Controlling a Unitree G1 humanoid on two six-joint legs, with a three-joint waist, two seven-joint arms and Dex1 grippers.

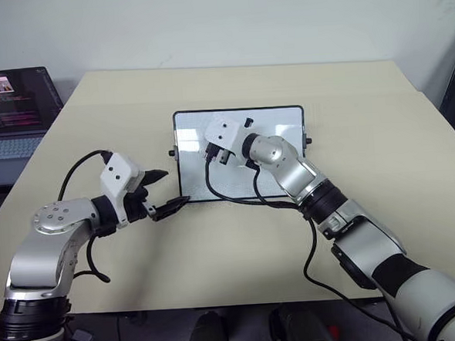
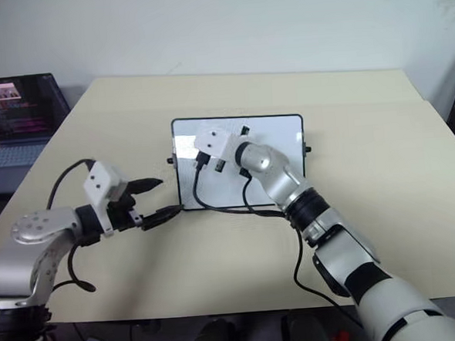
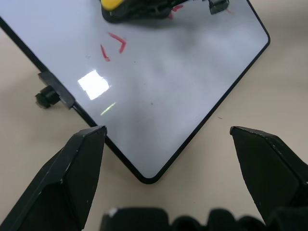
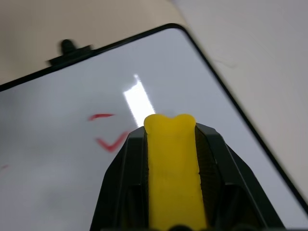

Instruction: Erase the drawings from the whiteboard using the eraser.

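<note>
right gripper (image 4: pixel 172 192) pinches the eraser (image 4: pixel 173 168), poised over the whiteboard (image 1: pixel 282 121) | we see red drawings (image 4: pixel 108 134) just ahead of the eraser tip, toward the knobbed short edge | left gripper (image 3: pixel 168 139) spread wide at the board's near corner | we judge the right arm nearer

1. My left gripper (image 3: pixel 166 159) hangs over the beige worktop (image 3: pixel 269 96), its two black fingers (image 3: pixel 72 178) spread wide apart with nothing between them.
2. A rounded corner of the whiteboard (image 3: pixel 163 96) lies just beyond my fingertips, its thin black frame running away on both sides.
3. A small black knob (image 3: pixel 47 96) sticks out from one edge of the frame.
4. Red strokes of the drawings (image 3: pixel 115 43) remain on the glossy white surface, beside a bright square glare.
5. At the far end, the yellow eraser (image 3: pixel 111 4) sits on the board in a black grip, more red marks just beside it.
</note>
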